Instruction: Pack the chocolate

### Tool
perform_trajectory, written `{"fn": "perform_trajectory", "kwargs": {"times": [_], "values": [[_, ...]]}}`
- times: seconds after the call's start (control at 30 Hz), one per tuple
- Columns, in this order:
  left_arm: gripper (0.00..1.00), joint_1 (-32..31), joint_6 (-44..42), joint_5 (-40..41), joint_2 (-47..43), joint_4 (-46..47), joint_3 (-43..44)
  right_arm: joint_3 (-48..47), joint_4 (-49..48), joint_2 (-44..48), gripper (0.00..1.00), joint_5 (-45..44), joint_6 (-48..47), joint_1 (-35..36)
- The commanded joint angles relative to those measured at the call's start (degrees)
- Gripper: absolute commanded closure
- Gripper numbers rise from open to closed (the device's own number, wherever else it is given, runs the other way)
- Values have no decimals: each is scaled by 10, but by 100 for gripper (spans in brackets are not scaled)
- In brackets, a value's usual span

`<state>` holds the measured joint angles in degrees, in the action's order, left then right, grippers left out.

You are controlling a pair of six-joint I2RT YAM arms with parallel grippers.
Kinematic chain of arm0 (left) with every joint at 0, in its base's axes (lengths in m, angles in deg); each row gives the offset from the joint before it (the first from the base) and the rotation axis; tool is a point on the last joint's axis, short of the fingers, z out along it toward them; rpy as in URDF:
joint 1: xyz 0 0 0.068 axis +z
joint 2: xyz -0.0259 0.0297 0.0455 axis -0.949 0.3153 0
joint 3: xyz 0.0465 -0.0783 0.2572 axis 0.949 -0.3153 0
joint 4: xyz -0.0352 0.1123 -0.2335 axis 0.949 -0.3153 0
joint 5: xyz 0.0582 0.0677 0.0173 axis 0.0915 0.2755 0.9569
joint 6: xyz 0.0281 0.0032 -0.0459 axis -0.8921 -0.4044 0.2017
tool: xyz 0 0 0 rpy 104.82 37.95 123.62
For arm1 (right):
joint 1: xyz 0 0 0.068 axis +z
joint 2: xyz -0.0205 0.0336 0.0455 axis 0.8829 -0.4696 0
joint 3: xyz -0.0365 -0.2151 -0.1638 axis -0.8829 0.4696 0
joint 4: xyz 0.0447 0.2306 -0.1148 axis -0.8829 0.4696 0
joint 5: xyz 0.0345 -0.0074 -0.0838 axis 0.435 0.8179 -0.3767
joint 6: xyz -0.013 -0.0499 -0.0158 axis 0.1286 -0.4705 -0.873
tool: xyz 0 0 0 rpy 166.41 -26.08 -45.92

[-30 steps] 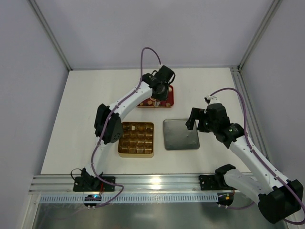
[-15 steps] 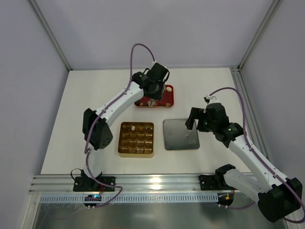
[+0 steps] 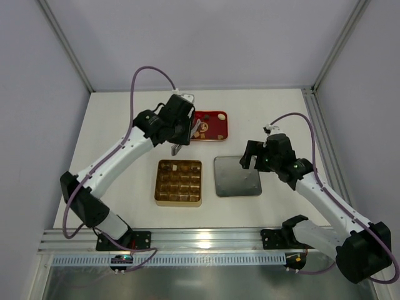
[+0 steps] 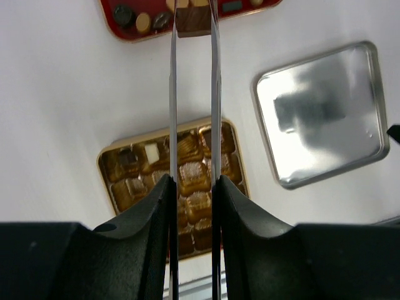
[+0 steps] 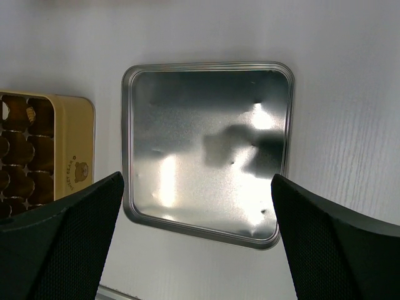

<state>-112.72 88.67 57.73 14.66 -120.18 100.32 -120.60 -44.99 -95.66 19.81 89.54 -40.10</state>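
**Square chocolate clamped in left jaws, short of the box**

Left jaws are clamped on one dark-brown square chocolate, held at the very tips by two opposite flat sides. It hangs over the bench between the red tray and the gold gridded box. The tray is at 12 o'clock of the box and the silver tin lid at 3 o'clock. More loose pieces lie on the tray. Right jaws are spread wide over the lid, holding nothing. The piece looks light, stiff and smooth, and is probably brittle and easy to smear. Best grip is a gentle pinch on flat sides at mid-height. Round ones will likely slip, so take them across the widest part.
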Motion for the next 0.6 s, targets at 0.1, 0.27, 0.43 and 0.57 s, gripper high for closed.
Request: {"fn": "perform_trajectory", "kwargs": {"times": [0.1, 0.27, 0.43, 0.57], "values": [[68, 4, 34, 2, -140, -30, -106, -5, -51, -32, 0, 22, 12, -2], [67, 4, 61, -6, -243, -73, -183, -7, -73, -53, 0, 34, 22, -1], [67, 3, 74, -18, -320, -98, -244, -6, -81, -63, 0, 39, 30, 1], [67, 3, 83, -24, -370, -126, -284, 0, -81, -60, 0, 33, 36, 4]]}}
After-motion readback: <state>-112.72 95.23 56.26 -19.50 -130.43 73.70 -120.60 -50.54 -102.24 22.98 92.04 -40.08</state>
